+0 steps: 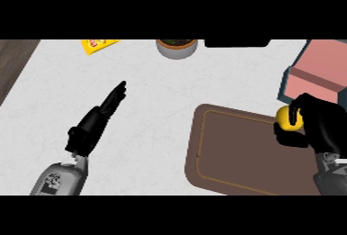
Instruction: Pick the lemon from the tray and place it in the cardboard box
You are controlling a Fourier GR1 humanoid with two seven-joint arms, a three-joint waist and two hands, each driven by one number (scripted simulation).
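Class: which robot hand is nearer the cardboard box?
Right. The right robot hand, curled round the lemon, is right beside the cardboard box; the left robot hand is far off to its left, open.

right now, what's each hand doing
Left hand: open, holding nothing.
Right hand: shut on the lemon.
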